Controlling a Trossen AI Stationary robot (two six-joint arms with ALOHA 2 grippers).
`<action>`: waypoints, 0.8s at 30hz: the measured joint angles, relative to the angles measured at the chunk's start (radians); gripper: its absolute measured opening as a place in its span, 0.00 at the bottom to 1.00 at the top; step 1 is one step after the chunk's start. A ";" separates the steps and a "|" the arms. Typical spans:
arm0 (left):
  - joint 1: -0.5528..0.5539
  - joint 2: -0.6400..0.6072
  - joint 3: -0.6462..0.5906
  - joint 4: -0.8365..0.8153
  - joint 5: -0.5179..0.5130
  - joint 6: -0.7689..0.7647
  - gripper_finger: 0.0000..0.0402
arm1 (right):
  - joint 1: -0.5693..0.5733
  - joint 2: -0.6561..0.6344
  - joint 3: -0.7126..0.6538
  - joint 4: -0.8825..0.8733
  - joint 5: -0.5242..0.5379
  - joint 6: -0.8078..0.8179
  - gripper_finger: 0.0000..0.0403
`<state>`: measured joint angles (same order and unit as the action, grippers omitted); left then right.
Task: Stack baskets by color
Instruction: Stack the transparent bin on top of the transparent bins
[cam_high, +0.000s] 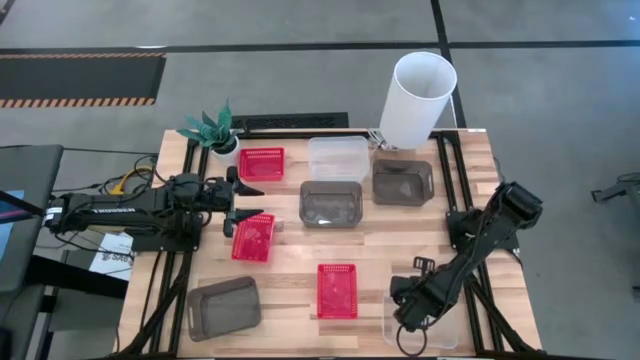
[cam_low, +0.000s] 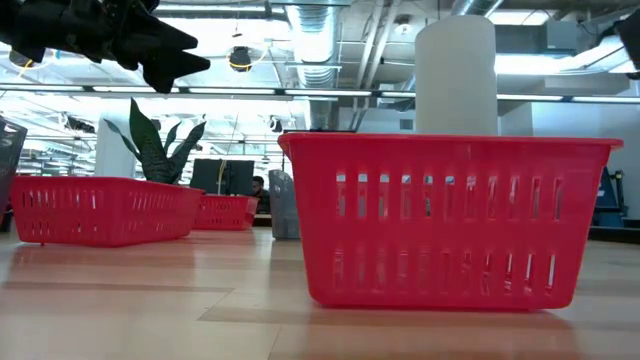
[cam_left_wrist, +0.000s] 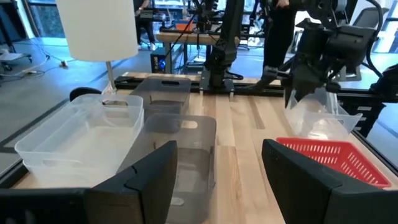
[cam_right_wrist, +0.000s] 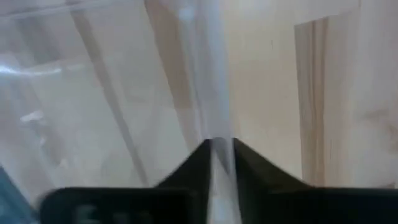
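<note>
Red baskets (cam_high: 262, 163), (cam_high: 253, 237), (cam_high: 337, 290), grey baskets (cam_high: 331, 203), (cam_high: 403, 181), (cam_high: 222, 306) and a clear basket (cam_high: 338, 158) rest on their bottoms across the wooden table. Another clear basket (cam_high: 432, 328) sits at the near right. My right gripper (cam_high: 408, 320) points down on it and is shut on its wall. My left gripper (cam_high: 250, 200) hovers open at the left, level, above the gap between two red baskets, holding nothing. My right gripper pinches a clear side wall (cam_right_wrist: 214, 118) of the basket between its two fingers, one finger inside the basket and one outside. It comes from above, pointing down, at the basket's far side. The red basket hides the basket's bottom in the left wrist view.
A tall white cylinder (cam_high: 418, 98) stands at the far edge, right of centre. A small potted plant (cam_high: 212, 130) stands at the far left corner. Bare wood lies between the middle baskets and the near edge.
</note>
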<state>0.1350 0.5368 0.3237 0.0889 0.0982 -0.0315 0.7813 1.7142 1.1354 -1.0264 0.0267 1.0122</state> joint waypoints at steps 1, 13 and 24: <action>0.000 0.000 0.000 0.000 0.000 0.000 0.56 | -0.003 -0.010 0.000 -0.006 -0.002 -0.002 0.08; 0.000 0.000 0.000 0.058 0.000 0.004 0.56 | -0.162 -0.296 0.033 -0.016 0.071 -0.198 0.01; 0.000 0.003 0.000 0.061 0.001 -0.053 0.56 | -0.520 -0.485 0.170 0.063 0.183 -0.919 0.00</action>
<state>0.1349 0.5402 0.3237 0.1495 0.0990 -0.0849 0.2612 1.2293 1.3054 -0.9634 0.2100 0.0934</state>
